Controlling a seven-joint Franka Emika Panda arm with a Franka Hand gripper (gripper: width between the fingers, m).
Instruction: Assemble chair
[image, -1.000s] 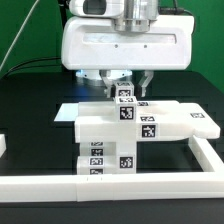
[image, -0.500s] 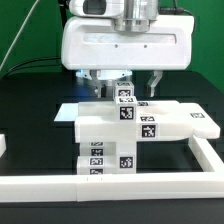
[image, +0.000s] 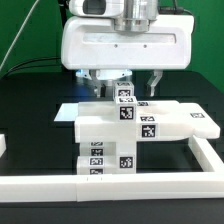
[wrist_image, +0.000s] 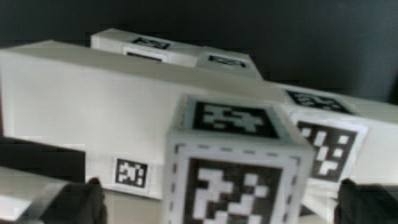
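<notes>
The partly built chair is a stack of chunky white tagged blocks in the middle of the black table. A small tagged post stands upright at its top. My gripper hangs right above this post, open, with one finger on each side and clear gaps to the post. In the wrist view the post fills the middle, and the dark fingertips stand apart from it on both sides. My gripper holds nothing. More tagged chair blocks lie in front of the post.
A long plain white rail runs along the front, and another rail runs up the exterior view's right. A small white piece sits at the exterior view's left edge. A thin flat white slab lies behind the chair.
The fingers have spread apart from the small tagged post, which stays standing on the chair. The arm has hardly moved.
</notes>
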